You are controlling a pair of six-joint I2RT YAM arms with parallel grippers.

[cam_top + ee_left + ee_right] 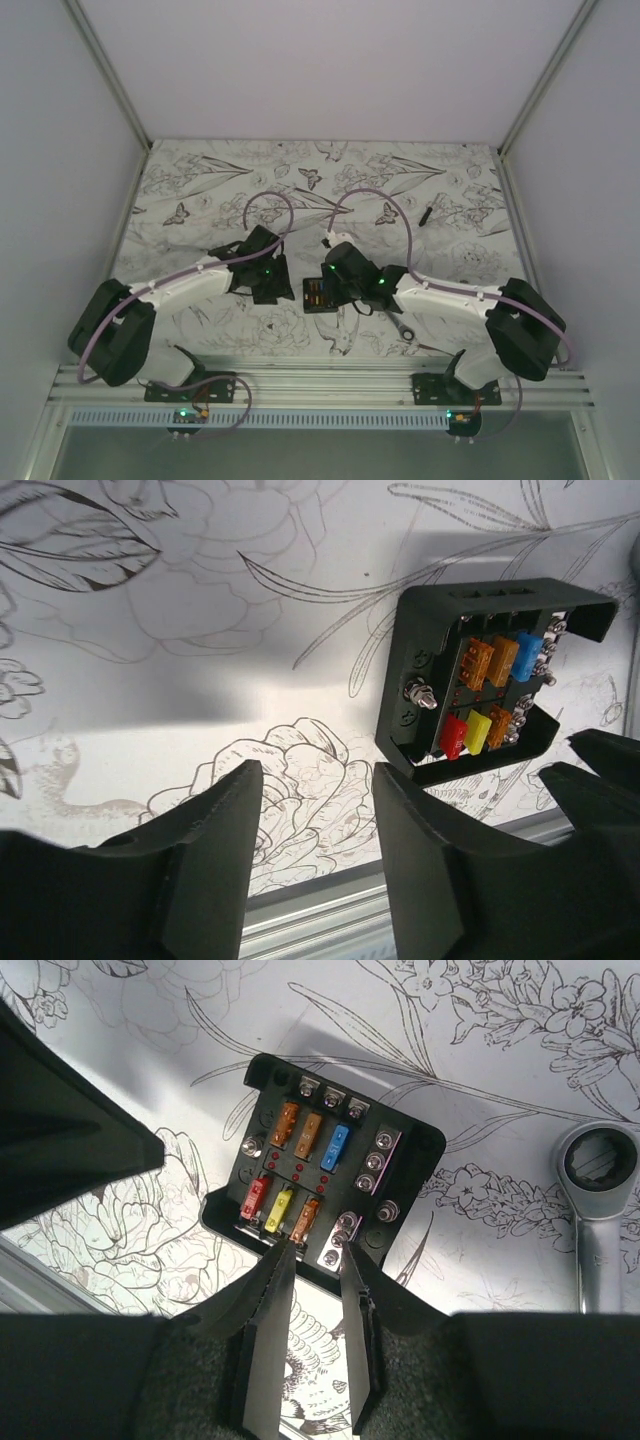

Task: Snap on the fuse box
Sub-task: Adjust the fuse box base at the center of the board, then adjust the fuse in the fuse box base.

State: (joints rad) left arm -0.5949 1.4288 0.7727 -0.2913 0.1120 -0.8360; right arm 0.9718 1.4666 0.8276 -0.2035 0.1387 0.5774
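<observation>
Fuse box [318, 296] lay on table [200, 200] toward 6 o'clock, centre, fuses [312, 1132] exposed, roughly square. Right gripper [315, 1255] nearer: jaws nearly together at box's 6 o'clock rim, pinching or not, couldn't tell. Left gripper [315, 780] parted, empty; box at its 1 o'clock, apart.
</observation>
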